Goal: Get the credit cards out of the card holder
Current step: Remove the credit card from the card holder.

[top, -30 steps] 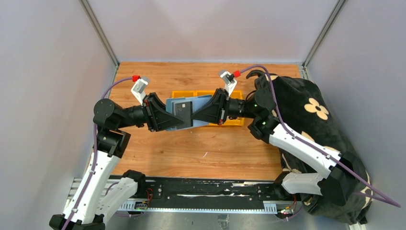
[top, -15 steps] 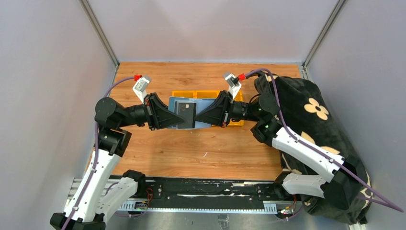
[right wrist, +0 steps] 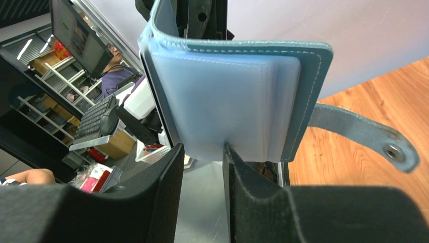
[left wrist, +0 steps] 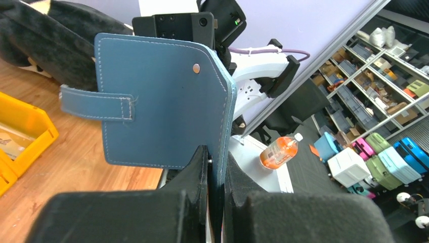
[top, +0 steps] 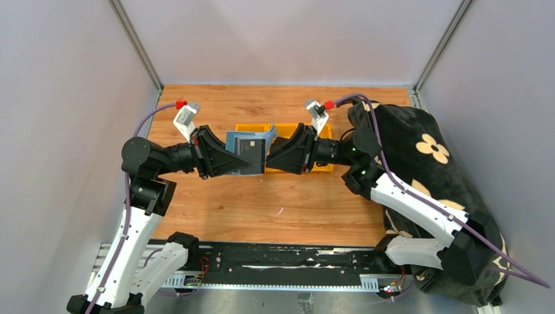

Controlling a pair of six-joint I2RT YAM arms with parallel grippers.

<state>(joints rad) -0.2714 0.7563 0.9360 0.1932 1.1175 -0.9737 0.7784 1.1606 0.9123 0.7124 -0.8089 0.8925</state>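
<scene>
While the right gripper is letting go, as the top view shows against a second earlier, the card holder is folding up and shifting toward the left gripper, held in the air in front of the yellow bins; a dark grey card is showing on its inner face.

Left wrist view: the fingers are pinching the holder's lower edge, closed tight on it, with the strap tab sticking out sideways.

Right wrist view: the jaws are standing apart, and the pale plastic panel is reaching just to the gap, unclamped. Probably the right gripper is freeing itself to take a card; none is out yet.
</scene>
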